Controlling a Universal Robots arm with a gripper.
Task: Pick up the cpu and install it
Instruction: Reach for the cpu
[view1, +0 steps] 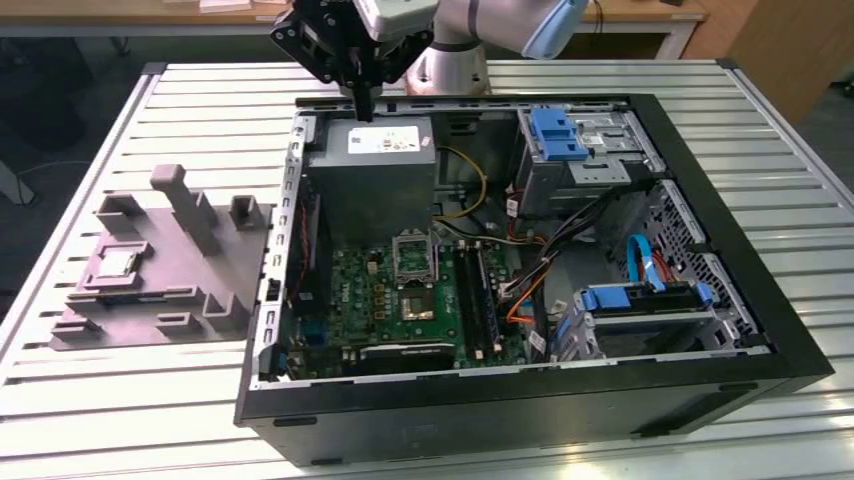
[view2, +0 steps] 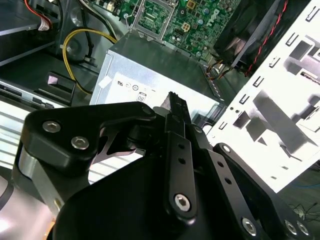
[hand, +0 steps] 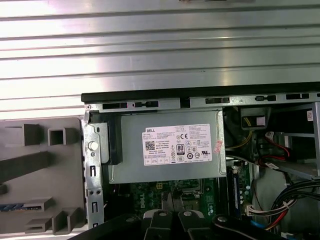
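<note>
The cpu (view1: 118, 262), a small pale square chip, lies in a recess of the grey moulded tray (view1: 200, 290) at the exterior view's left, beside the open computer case (view1: 747, 330). My gripper (view1: 362, 108) hangs shut and empty above the far edge of the case, over the grey power supply (view1: 374, 165), well away from the cpu. In the second wrist view its black fingertips (view2: 176, 102) (hand: 170, 200) sit together above the power supply (hand: 170, 147). The green motherboard (view1: 400, 300) with its socket (view1: 415, 258) lies inside the case, just past the power supply.
Drive cages with blue clips (view1: 558, 135) and loose cables (view1: 534, 270) crowd the case's right side. A yellow cable (view2: 85, 37) loops beside the power supply. The case and tray stand on a slatted metal table (view1: 107, 400). The tray's raised blocks (view1: 187, 205) stick up.
</note>
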